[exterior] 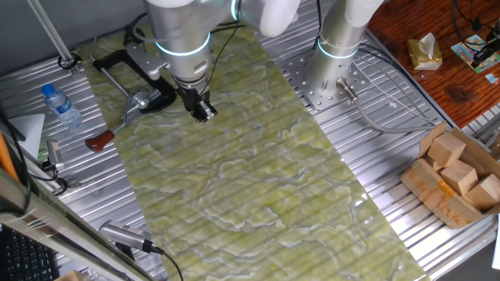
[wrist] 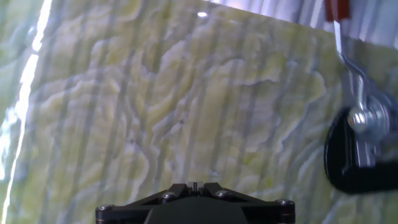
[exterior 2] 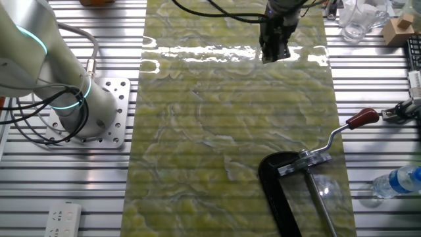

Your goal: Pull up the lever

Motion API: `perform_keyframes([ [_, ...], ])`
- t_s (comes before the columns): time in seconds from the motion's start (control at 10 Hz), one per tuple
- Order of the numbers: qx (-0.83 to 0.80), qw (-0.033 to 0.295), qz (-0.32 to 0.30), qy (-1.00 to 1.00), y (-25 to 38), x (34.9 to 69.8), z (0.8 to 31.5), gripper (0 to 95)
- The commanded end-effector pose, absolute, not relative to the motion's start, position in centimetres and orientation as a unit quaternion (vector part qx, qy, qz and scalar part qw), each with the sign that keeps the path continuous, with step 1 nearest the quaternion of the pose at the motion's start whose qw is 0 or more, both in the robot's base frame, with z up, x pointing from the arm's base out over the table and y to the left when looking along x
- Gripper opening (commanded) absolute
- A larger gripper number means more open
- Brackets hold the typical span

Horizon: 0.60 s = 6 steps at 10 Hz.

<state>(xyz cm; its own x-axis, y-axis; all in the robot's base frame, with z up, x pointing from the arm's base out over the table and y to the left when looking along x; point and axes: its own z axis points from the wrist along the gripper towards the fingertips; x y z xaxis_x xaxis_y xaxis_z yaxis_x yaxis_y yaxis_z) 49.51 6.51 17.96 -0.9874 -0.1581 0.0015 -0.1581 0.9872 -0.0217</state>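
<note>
One end effector (exterior: 205,112), fingers seemingly pressed together and holding nothing, hangs over the green mat (exterior: 258,172). Lever (exterior: 117,127) lies flat off the mat's edge, beside the black clamp (exterior: 156,100). Risk: unopened fingers strike the knob or snag the clamp's long rod (exterior: 117,78).
</note>
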Motion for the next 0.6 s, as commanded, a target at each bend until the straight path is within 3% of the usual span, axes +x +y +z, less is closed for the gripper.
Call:
perform_keyframes([
  [0.1,-0.074,0.013,-0.007,0.997,6.5,49.6,18.0,0.0],
  [0.6,-0.13,0.013,0.008,0.991,4.0,51.1,18.0,0.0],
])
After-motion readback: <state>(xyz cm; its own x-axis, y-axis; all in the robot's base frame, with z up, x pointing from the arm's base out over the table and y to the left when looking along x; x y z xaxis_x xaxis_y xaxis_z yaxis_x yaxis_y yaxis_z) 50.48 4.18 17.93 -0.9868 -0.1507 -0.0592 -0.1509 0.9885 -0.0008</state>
